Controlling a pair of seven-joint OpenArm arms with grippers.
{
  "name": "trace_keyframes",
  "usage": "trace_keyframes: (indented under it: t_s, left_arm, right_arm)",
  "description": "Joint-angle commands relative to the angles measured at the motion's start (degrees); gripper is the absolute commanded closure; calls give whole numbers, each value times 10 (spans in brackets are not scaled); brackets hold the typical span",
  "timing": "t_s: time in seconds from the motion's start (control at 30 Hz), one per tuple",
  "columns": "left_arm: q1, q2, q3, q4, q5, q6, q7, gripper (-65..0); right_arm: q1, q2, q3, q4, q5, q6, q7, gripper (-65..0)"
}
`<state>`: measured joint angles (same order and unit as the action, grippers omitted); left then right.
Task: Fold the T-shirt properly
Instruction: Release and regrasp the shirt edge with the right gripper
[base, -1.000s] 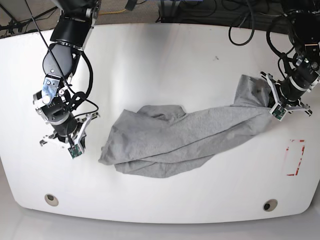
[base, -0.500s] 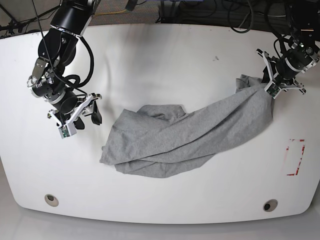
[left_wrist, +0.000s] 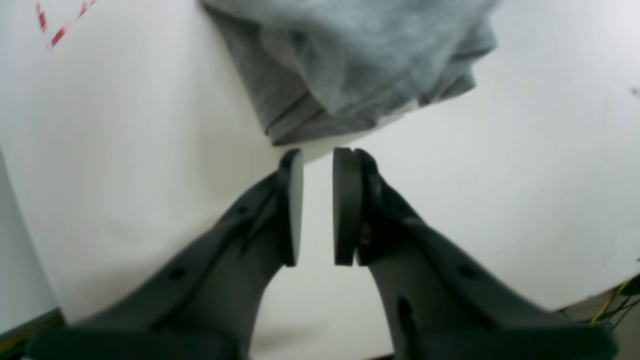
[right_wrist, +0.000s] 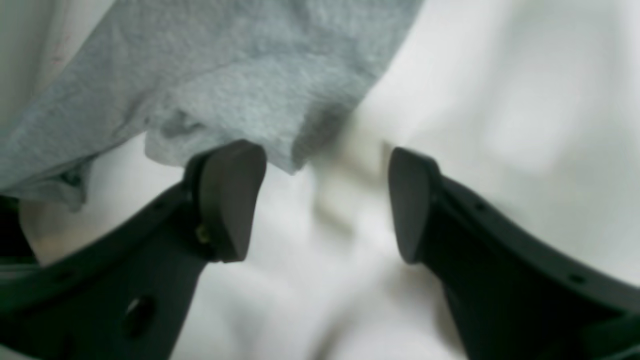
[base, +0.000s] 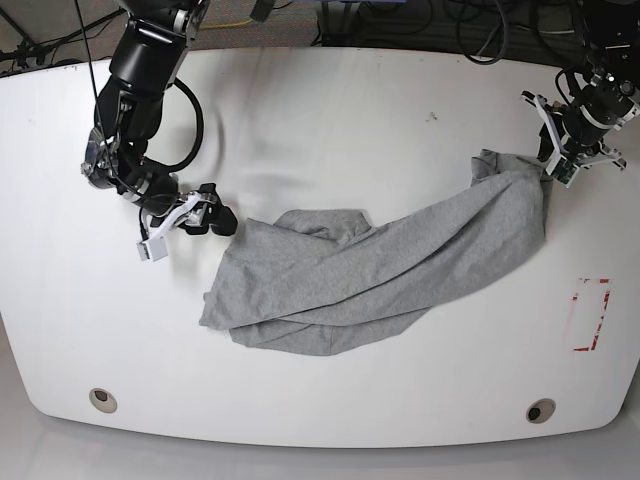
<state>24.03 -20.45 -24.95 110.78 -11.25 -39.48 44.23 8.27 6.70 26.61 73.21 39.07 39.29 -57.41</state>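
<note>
The grey T-shirt (base: 380, 265) lies crumpled in a long diagonal band across the white table (base: 330, 120), plain side up, with no lettering showing. My left gripper (base: 552, 163) hovers at its far right end. In the left wrist view the left gripper (left_wrist: 318, 156) has its pads a narrow gap apart with nothing between them, and a folded T-shirt edge (left_wrist: 320, 120) lies just beyond the tips. My right gripper (base: 215, 218) is at the shirt's left edge. The right wrist view shows this gripper (right_wrist: 325, 152) wide open and empty, with the T-shirt (right_wrist: 240, 80) just past its left fingertip.
A red-and-white taped rectangle (base: 592, 315) marks the table near its right edge, also seen as a taped mark (left_wrist: 60, 30) in the left wrist view. Two round holes (base: 103, 398) (base: 541, 410) sit near the front edge. Cables hang behind the far edge.
My right arm swung from the table's left side in to the shirt's left edge and opened its jaws. My left gripper carried the shirt's right end farther back, then parted slightly and let go.
</note>
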Motion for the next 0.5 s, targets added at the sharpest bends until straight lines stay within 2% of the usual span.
trace_keyframes:
  t_s: [0.0,0.13,0.3,0.47]
  left_arm:
    - [-1,-8,-16,9,-5,3,-10,-103]
    - [0,-6,-29,11,-7,-5,-10,-103]
    - [-3,39,-102,8,-5,-5,-10,-103]
    - [-12,70,-127,8,-6,-5,-10,-103]
  right_arm:
    - [21,-7,-1,-20,17,7,22,-387]
    - [27,-17,-9,-34,17,7,37,-392]
    - [28,-30,-45,-37,17,-43,73,-393]
    - [28,-31,-89,-37,21,-82,121,-387]
